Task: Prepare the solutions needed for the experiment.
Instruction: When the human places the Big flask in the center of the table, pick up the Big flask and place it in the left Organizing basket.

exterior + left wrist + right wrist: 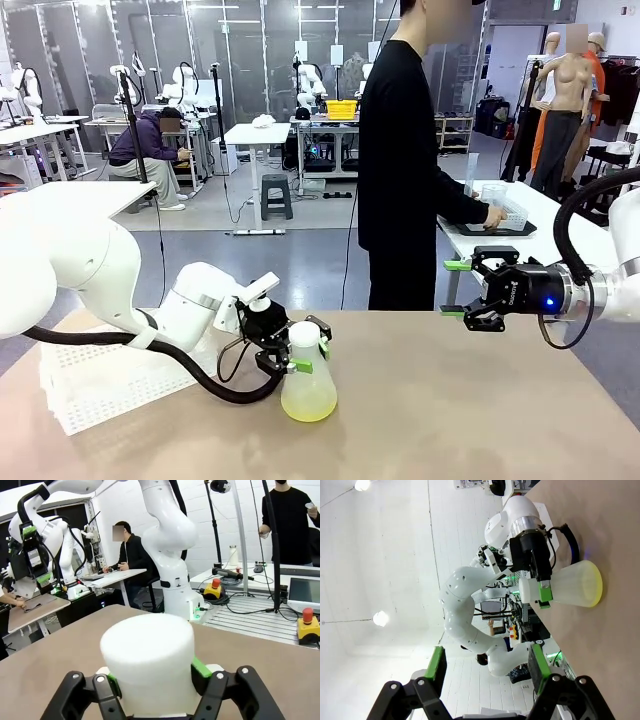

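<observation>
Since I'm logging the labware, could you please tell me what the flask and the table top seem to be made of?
The flask looks like translucent, frosted plastic: yellow-green liquid shows cloudily through its wall, and its white neck looks matte and opaque. The table top seems a smooth, matte brown laminate, though the look leaves that open.

Tan tabletop (pixel 470 400) is bare right of the translucent conical flask with pale yellow-green liquid (pixel 308 390), open passage up to the right gripper (pixel 455 289), which hangs above the far right edge. Left side blocked: white left arm (pixel 150 300), its black cable (pixel 200 375), white perforated plastic tray (pixel 95 385). Left gripper (pixel 297 352) occupies the flask neck.
</observation>
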Robot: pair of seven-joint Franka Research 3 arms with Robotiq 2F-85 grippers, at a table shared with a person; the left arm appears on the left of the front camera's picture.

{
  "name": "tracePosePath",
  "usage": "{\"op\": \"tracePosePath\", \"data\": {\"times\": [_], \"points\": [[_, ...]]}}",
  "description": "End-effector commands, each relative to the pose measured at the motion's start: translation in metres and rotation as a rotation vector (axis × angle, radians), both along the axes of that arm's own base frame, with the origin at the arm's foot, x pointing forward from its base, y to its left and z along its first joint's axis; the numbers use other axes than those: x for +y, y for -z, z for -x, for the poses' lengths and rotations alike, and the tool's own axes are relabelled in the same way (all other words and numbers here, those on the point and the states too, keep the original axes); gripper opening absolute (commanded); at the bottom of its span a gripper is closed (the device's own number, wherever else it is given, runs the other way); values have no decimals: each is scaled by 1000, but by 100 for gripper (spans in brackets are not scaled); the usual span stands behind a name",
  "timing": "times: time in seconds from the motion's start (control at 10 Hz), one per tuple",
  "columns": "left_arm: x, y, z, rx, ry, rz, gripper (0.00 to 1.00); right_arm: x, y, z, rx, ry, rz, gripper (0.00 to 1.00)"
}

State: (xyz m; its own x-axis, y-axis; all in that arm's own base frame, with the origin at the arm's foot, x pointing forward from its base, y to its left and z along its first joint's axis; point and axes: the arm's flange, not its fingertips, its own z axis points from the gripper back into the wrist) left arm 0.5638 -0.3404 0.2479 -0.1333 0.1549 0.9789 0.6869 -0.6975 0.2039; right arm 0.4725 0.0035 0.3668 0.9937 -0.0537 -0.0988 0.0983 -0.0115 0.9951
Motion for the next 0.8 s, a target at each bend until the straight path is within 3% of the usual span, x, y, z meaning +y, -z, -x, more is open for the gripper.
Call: {"op": "tracePosePath", "data": {"times": [0.0, 0.3, 0.4, 0.5, 0.6, 0.7], "points": [[8, -7, 20, 25, 6, 16, 2, 1, -1, 0, -3, -2, 2, 83], [8, -19, 33, 38, 26, 29, 0, 1, -1, 0, -3, -2, 2, 83], [7, -30, 39, 73, 59, 36, 14, 1, -1, 0, -3, -2, 2, 83], [8, -43, 45, 91, 68, 18, 11, 1, -1, 0, -3, -2, 2, 83], [9, -58, 50, 92, 52, -18, 0, 1, -1, 0, -3, -2, 2, 83], [11, -73, 58, 79, 60, -44, 8, 1, -1, 0, -3, -2, 2, 83]]}}
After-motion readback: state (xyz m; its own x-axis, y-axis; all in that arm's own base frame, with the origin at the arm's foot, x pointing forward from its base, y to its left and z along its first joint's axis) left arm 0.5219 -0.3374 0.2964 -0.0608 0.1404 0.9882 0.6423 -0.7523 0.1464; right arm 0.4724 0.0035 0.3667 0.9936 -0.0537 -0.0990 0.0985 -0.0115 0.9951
